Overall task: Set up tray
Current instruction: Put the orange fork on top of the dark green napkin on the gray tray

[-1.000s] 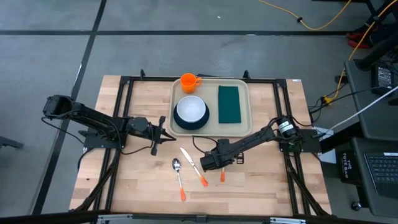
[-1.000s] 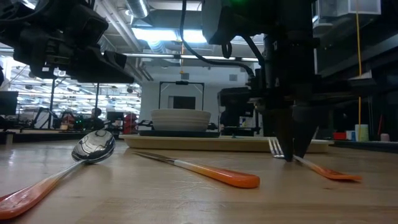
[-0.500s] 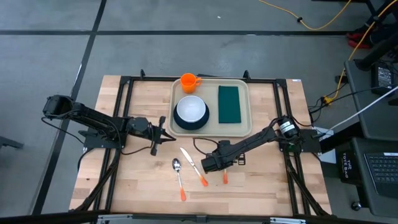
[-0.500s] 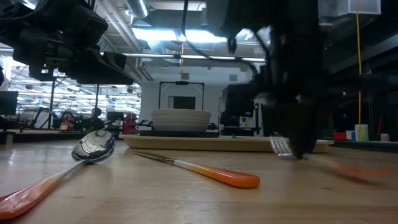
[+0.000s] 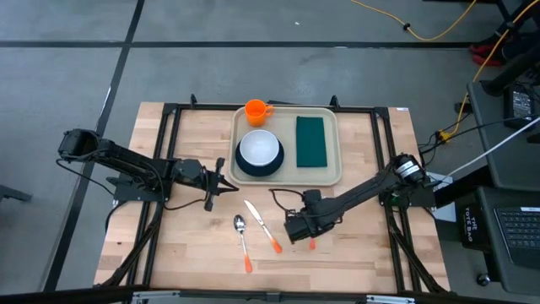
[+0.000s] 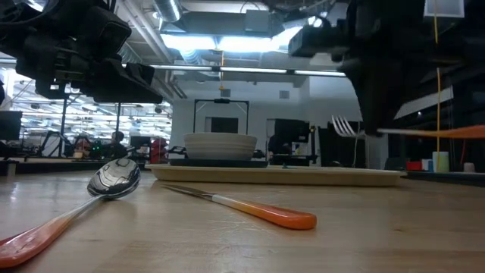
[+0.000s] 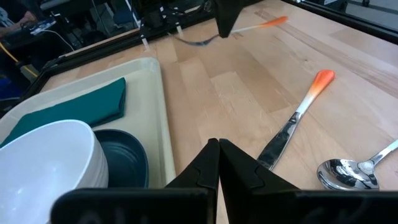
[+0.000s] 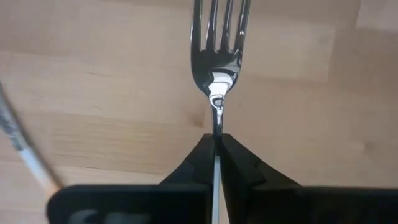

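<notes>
The beige tray (image 5: 331, 173) lies at the table's far middle. It holds an orange cup (image 5: 256, 111), a white bowl on a dark plate (image 5: 258, 150) and a green napkin (image 5: 310, 141). My right gripper (image 5: 295, 232), near the table's middle, is shut on an orange-handled fork (image 6: 424, 132) that hangs above the wood. A knife (image 5: 263, 225) and a spoon (image 5: 243, 241) lie flat on the table to its left. My left gripper (image 5: 229, 187) waits shut beside the tray's left near corner. My right gripper pinches the fork's metal neck (image 8: 216, 121), just behind the tines (image 8: 219, 22), between its two fingers. The fingers come from above, pointing down, and lie across the fork. The fork is lifted clear of the table and hangs about level, its orange handle (image 6: 455, 131) sticking out sideways.
Black frame rails (image 5: 173, 135) run along the table's left, right and far sides. Bare wood (image 5: 363, 245) lies to the right of the fork and along the near edge. The knife's orange handle end (image 6: 292, 219) lies close to the low camera.
My right gripper has risen with the fork and drifted a little toward the table's right and near edges. The fork, which lay with its handle on the wood, is now lifted clear and hangs about level.
</notes>
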Robot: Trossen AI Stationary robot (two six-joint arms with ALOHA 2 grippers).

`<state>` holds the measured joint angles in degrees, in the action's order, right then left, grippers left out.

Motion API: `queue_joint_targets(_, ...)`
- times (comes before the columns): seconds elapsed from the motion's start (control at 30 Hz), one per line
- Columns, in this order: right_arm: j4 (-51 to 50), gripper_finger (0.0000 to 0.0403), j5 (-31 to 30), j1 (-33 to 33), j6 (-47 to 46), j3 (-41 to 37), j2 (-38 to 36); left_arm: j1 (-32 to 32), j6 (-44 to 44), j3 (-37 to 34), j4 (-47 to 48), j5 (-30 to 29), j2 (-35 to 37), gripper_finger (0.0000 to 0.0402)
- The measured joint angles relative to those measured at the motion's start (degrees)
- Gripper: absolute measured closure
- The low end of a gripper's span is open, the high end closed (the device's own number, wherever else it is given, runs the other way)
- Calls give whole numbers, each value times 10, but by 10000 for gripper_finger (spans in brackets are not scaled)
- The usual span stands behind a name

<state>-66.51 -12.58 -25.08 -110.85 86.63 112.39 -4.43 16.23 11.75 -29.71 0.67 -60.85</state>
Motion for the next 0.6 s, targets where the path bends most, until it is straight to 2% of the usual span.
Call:
queue_joint_targets(0.23,-23,383,-51,-27,10,0,-20,0,0,0,0,3,0,398)
queue_joint_targets(0.6,-26,388,-184,-84,83,0,-27,0,1,0,0,42,0,399)
